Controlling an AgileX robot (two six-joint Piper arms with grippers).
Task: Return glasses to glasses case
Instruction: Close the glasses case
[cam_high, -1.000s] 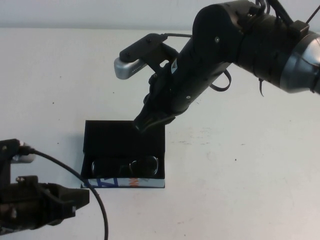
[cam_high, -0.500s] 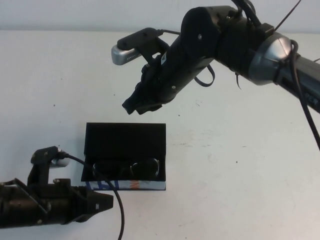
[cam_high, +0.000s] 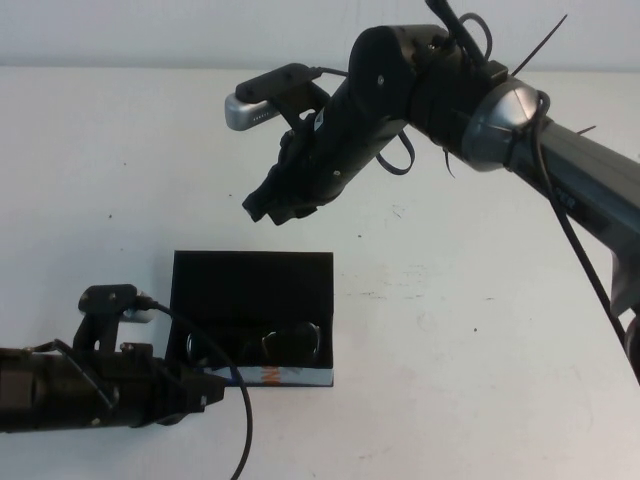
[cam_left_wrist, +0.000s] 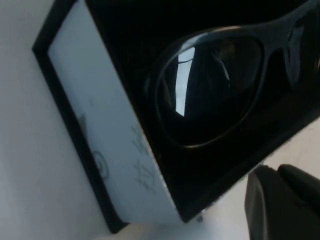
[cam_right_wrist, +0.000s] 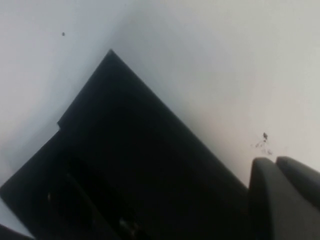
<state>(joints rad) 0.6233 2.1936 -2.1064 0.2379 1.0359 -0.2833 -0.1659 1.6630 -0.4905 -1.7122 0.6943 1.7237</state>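
Note:
The black glasses case lies open in the middle of the table, its flap lid laid back and its white printed front edge toward me. The dark glasses lie inside it along the front. My left gripper is shut and empty, low at the case's front left corner. In the left wrist view a lens of the glasses and the case's white edge show close by, beside the shut left gripper. My right gripper is shut and empty, raised above the table behind the case; the right wrist view shows the case's lid.
The white table lies bare around the case. The left arm's cable loops over the case's front left corner. The right arm reaches in from the right.
My left gripper has moved right up to the case's front left corner. My right gripper has lowered and drawn back from the case's rear edge.

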